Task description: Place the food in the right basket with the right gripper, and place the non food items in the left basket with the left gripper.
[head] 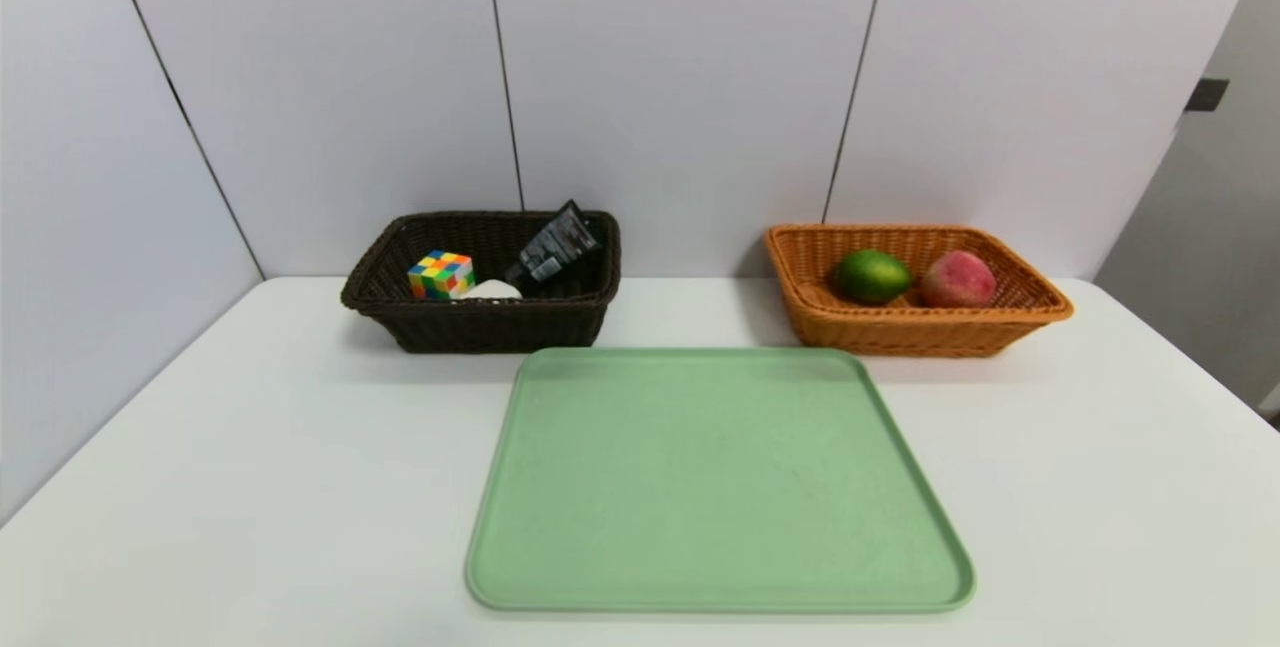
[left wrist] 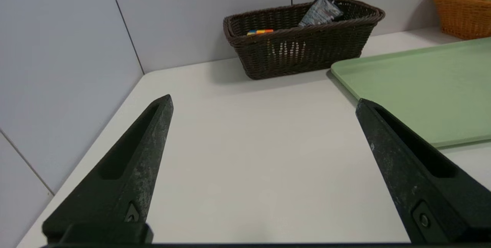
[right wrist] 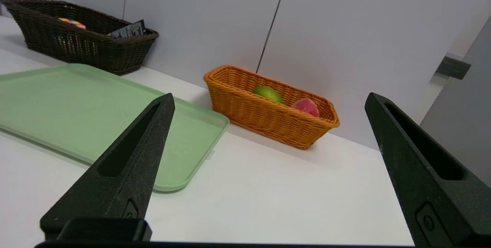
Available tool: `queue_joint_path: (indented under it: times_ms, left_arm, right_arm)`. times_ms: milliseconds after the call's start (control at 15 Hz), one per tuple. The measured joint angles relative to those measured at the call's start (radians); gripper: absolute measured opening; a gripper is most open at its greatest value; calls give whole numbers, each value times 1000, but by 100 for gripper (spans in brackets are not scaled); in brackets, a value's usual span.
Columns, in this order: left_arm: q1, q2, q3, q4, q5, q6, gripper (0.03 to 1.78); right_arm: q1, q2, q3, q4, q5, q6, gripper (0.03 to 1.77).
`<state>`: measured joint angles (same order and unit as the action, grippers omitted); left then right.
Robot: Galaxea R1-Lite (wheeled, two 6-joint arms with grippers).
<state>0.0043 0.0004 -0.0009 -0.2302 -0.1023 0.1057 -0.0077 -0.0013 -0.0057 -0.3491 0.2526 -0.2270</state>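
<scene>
White tabletop carried an empty pale-green plastic tray, flanked by a dark-brown wicker basket at eleven o'clock holding non-food cube and tube, orange wicker basket at one o'clock holding lime and peach; sorting apparently complete, left gripper and right gripper gaped wide, holding nothing.

1. A small white object in the dark brown wicker basket is half hidden by the near rim and cannot be identified.
2. The black printed tube is partly hidden by the same basket.
3. The orange wicker basket is cut off in the left wrist view.
</scene>
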Motion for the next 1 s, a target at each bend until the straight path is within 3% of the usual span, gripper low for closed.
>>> queue_joint_path:
  times_ms: [333, 600, 1000]
  left_arm:
    - [0, 0, 0, 96, 5, -4, 169]
    - [0, 0, 1, 139, 32, -7, 169]
    - [0, 0, 1, 236, 68, -6, 169]
  right_arm:
    - [0, 0, 5, 103, -55, -4, 171]
    - [0, 0, 5, 199, -67, 3, 171]
    - [0, 0, 6, 309, -195, -14, 171]
